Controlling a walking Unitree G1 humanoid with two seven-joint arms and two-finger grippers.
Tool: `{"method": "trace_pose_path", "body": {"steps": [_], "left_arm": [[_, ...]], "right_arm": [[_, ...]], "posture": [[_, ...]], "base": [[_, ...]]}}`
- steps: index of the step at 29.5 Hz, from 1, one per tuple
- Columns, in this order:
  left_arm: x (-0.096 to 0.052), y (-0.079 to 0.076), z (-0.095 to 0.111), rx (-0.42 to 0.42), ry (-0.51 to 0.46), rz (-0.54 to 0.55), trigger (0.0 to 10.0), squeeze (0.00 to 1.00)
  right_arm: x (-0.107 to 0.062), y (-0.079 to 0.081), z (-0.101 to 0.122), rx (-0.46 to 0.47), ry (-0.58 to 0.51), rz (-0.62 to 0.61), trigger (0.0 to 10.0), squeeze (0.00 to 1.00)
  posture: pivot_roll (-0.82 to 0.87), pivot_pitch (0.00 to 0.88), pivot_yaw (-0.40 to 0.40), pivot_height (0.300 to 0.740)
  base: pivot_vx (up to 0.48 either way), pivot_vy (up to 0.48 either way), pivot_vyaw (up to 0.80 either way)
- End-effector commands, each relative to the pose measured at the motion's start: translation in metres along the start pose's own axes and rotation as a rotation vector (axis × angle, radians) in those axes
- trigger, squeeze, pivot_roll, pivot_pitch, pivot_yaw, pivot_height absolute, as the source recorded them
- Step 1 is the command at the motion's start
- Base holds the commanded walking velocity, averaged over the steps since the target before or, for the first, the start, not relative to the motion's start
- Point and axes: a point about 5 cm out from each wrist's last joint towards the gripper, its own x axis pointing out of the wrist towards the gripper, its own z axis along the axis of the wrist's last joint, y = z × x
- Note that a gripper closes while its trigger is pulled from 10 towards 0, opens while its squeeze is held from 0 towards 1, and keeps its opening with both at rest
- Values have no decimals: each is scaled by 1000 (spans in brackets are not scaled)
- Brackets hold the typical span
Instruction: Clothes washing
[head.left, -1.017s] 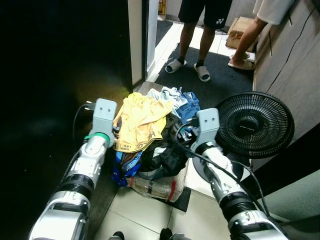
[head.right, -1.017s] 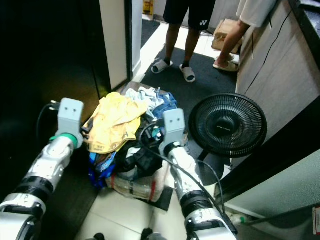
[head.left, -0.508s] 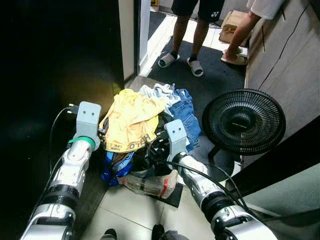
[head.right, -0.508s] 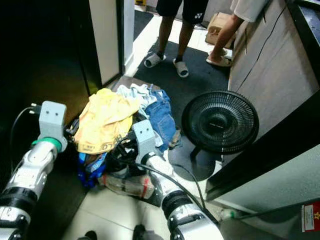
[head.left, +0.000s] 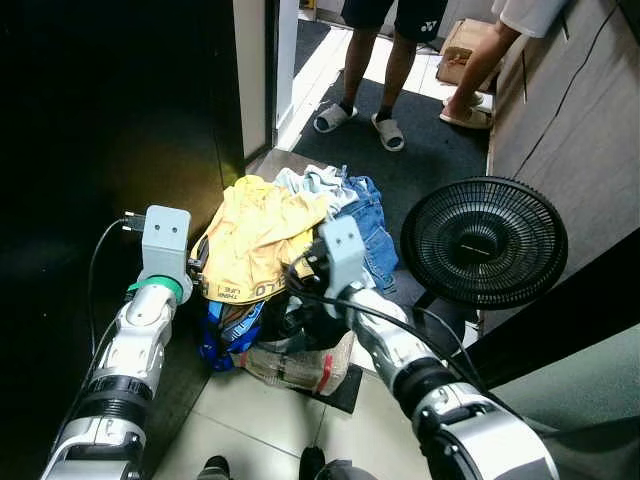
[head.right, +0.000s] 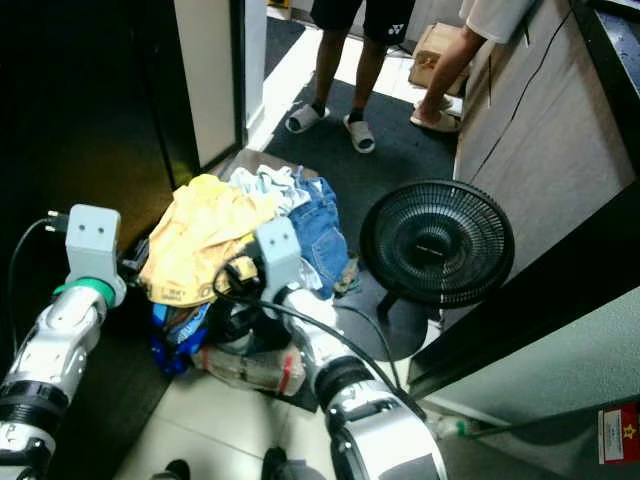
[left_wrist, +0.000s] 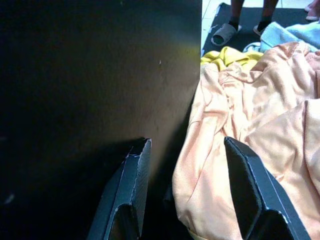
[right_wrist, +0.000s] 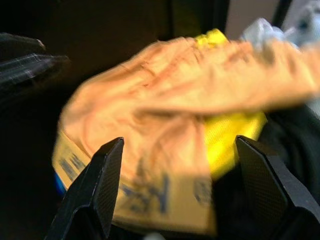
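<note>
Down on the floor, the laundry pile (head.left: 285, 270) sits topped by a yellow shirt (head.left: 258, 245). My right hand (right_wrist: 175, 185) spreads open before its printed hem, blurred; my left hand (left_wrist: 187, 192) gapes beside its edge, by a dark wall. My eyes add a fan (head.left: 484, 243) and two people's legs (head.left: 375, 80), cut off above.

The heaped pile of mixed clothes (head.left: 290, 250) sits between both arms, the round black floor fan (head.left: 484, 243) to its right, a person's sandalled feet (head.left: 360, 122) behind.
</note>
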Motion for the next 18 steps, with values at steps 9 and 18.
{"method": "trace_pose_path", "body": {"steps": [9, 18], "left_arm": [[-14, 17, -7, -14, 24, 66, 10000, 0], [-31, 27, -12, 12, 55, 92, 10000, 0]], "right_arm": [[1, 11, -16, 83, 91, 17, 10000, 0], [-3, 6, -26, 113, 150, -24, 10000, 0]], "posture": [[230, 269, -88, 740], [267, 327, -81, 740]], "base": [[0, 0, 0], [0, 0, 0]]}}
